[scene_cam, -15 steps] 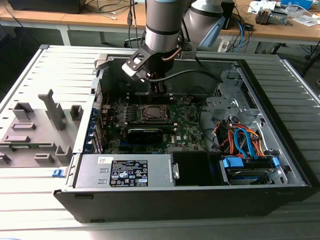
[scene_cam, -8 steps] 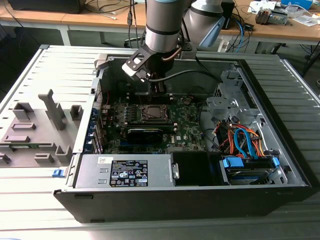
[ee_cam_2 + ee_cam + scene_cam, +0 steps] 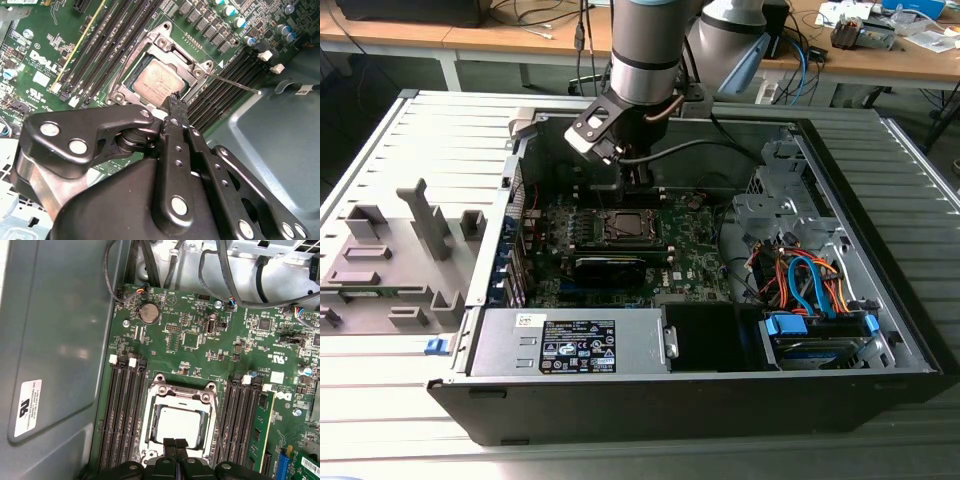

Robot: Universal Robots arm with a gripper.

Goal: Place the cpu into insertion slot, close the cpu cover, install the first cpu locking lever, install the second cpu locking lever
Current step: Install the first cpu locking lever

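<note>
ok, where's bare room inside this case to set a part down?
Free: the dark bay between power supply and drive cage. Crowded: around the cpu, where the pincer sits, and the cable bundle.

I see a grey ribbed surface (image 3: 380,400) up front. Behind it stand light wooden desks (image 3: 510,40) with loose cables (image 3: 535,15) on top. Dark floor (image 3: 360,90) beneath. Even light.
</note>
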